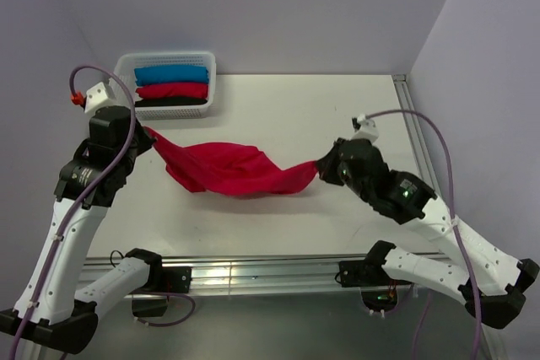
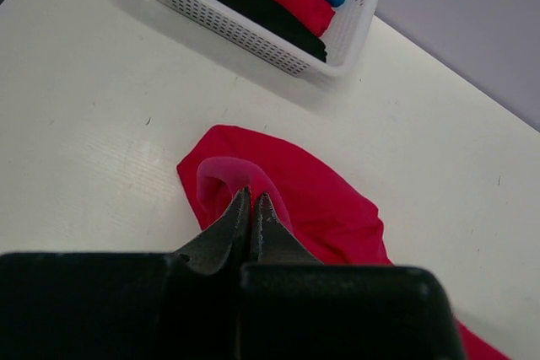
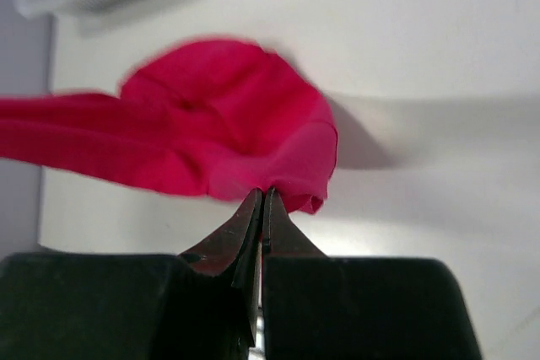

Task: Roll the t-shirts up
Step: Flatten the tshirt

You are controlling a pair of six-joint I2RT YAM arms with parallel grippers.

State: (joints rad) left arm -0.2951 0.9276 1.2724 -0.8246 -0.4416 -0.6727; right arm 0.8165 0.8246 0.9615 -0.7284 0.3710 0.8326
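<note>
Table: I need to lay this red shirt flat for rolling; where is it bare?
Widest: table between basket, far edge and right rail, beyond the red t-shirt. Narrower strip between shirt and near edge. Crowded: the middle, where left claw and right claw hold the shirt's ends.

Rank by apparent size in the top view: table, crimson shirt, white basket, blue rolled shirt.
1. table
2. crimson shirt and white basket: too close to rank
3. blue rolled shirt
</note>
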